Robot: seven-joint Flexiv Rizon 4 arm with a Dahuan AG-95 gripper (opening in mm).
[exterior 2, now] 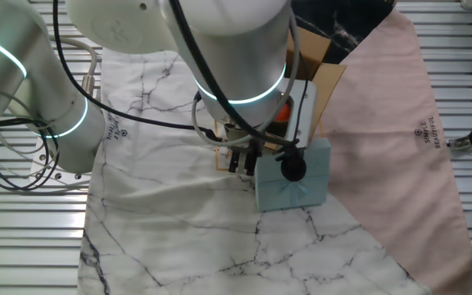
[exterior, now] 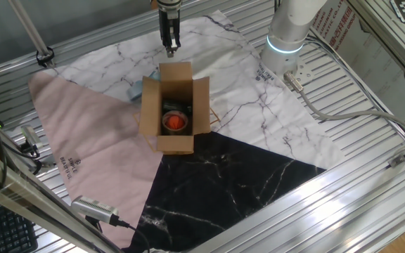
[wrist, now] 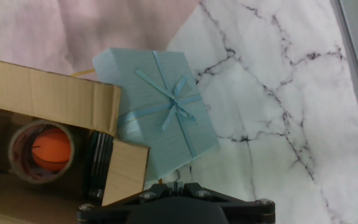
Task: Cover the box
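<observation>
With its flaps spread, the box [exterior: 175,107] is uncovered, and the gripper [exterior: 169,49], seemingly closed and empty, is held at its 12 o'clock flap, presumably for folding.

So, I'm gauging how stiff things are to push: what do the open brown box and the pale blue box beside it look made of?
The open brown box looks like matte corrugated cardboard: its flaps stand stiff, with raw tan edges. The pale blue ribboned gift box seems to be paper-covered card with a fine ribbed texture; its bow looks like thin satin ribbon, though that is less certain.
</observation>
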